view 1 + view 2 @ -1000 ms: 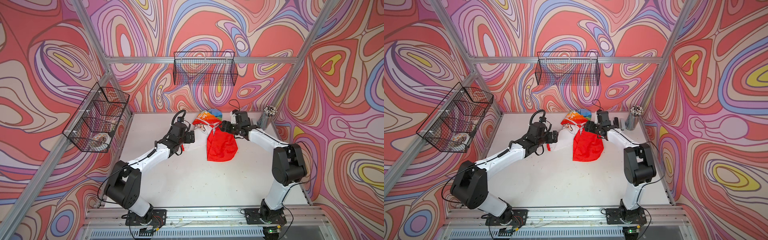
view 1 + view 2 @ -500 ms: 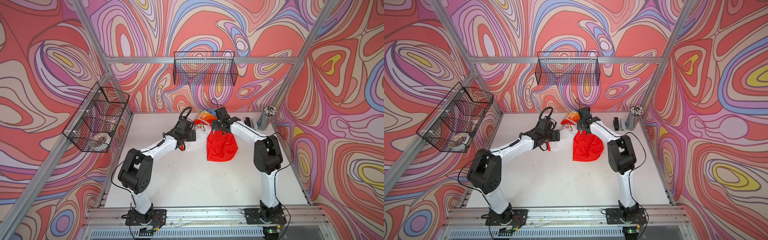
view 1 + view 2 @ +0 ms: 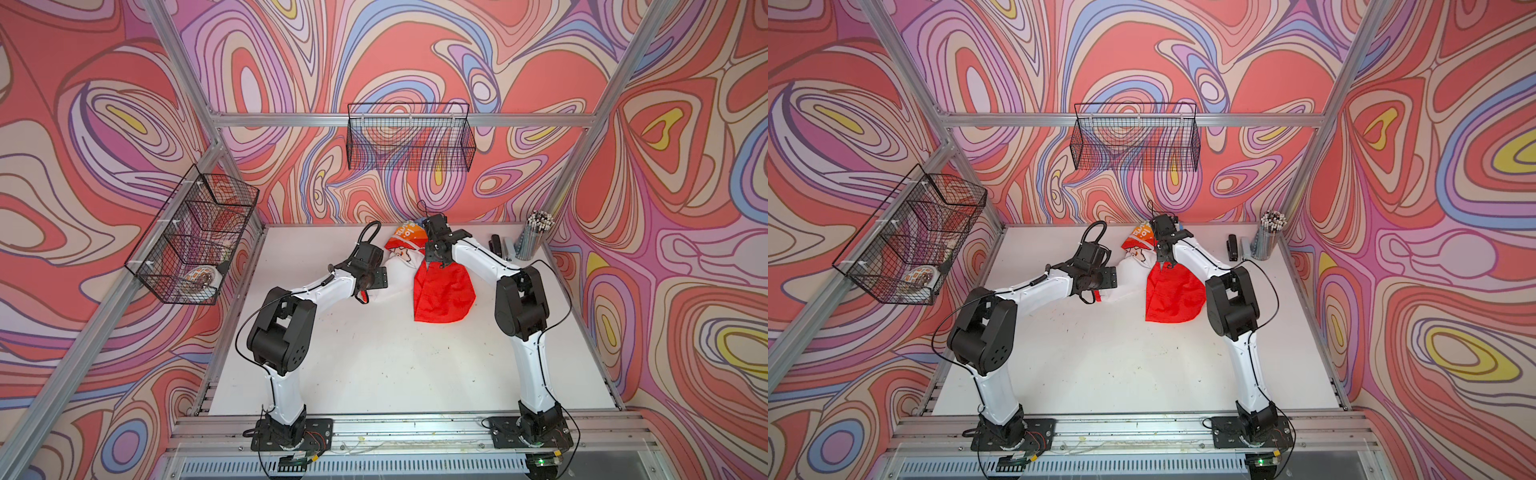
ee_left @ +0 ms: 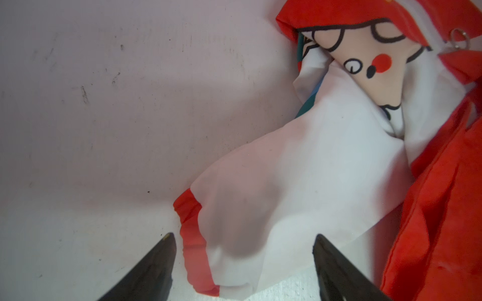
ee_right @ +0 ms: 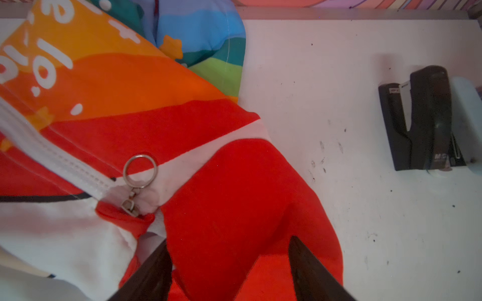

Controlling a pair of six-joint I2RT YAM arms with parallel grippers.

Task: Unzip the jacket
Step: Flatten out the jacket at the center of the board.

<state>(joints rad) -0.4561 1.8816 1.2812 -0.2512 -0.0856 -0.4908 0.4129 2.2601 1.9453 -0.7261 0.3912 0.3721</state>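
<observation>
Pre-grasp stage on the zipped jacket (image 5: 130, 86), with left gripper (image 4: 243, 235) spread over the sleeve (image 4: 287, 182) and right gripper (image 5: 228, 239) spread over the hood (image 5: 234, 195); next, probably, pinching the ring pull (image 5: 140, 170).

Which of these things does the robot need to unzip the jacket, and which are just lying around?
For the job: the jacket, its white zipper, the ring pull, the left claw, the right claw.

Just lying about: the black stapler, the cup of pencils, the back-wall wire basket, the side-wall wire basket.
</observation>
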